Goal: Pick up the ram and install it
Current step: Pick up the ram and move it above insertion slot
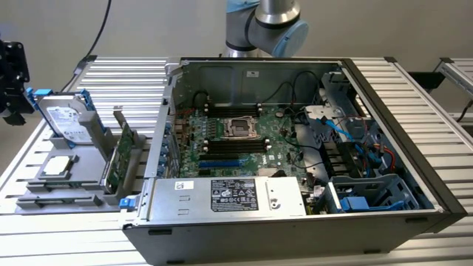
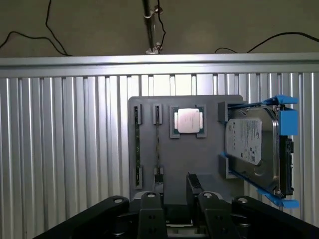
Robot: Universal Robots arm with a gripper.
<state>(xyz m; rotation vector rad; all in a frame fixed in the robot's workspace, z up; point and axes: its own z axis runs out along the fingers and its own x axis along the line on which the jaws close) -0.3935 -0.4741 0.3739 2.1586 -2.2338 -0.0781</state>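
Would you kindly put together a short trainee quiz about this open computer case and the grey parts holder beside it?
1. True or false: the ram is already seated on the motherboard.
2. Which part in the grey holder carries blue rails? A) hard drive B) fan C) power supply
3. Name the square silver part lying flat in the holder between the ram and the hard drive.
Key: 1 false, it stands on edge in the holder. 2 A. 3 the processor.
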